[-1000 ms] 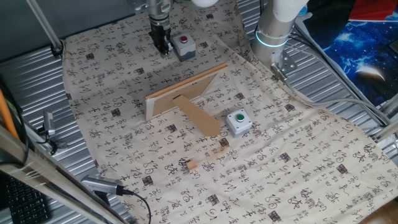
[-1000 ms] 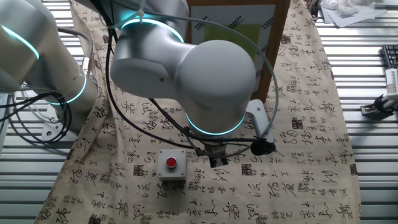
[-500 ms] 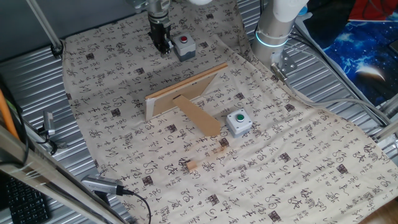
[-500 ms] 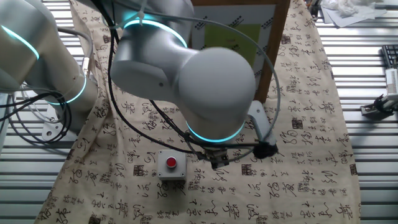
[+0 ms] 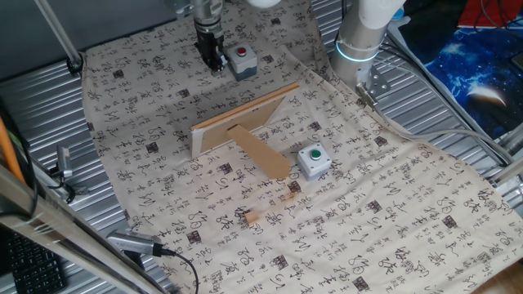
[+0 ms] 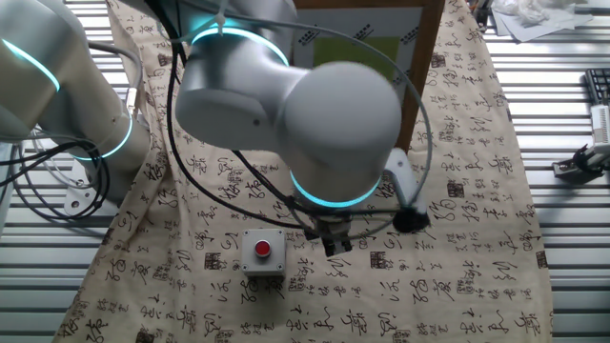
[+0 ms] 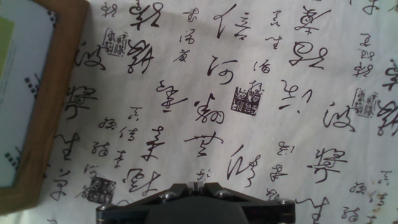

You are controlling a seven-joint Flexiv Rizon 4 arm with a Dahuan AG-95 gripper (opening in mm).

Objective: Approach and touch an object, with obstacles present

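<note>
My gripper (image 5: 214,62) is shut and empty, low over the cloth just left of a grey box with a red button (image 5: 240,60). In the other fixed view the gripper (image 6: 335,246) is to the right of that box (image 6: 263,252). In the hand view the fingertips (image 7: 196,185) are pressed together over printed cloth. The obstacle, a long tan wooden board (image 5: 245,121), stands propped on its rounded wooden leg (image 5: 263,155) mid-table. Its framed face shows in the hand view (image 7: 37,106) and in the other fixed view (image 6: 362,38). A grey box with a green button (image 5: 313,160) sits beyond the leg.
Two small wooden blocks (image 5: 286,197) (image 5: 251,217) lie on the cloth near the front. The robot base (image 5: 359,41) stands at the back right. Ribbed metal table (image 5: 49,106) surrounds the cloth. Cables and a clamp (image 5: 61,171) sit at the left edge.
The arm's wrist has shifted slightly in the other fixed view. The gripper stays shut beside the red button box, hardly moved.
</note>
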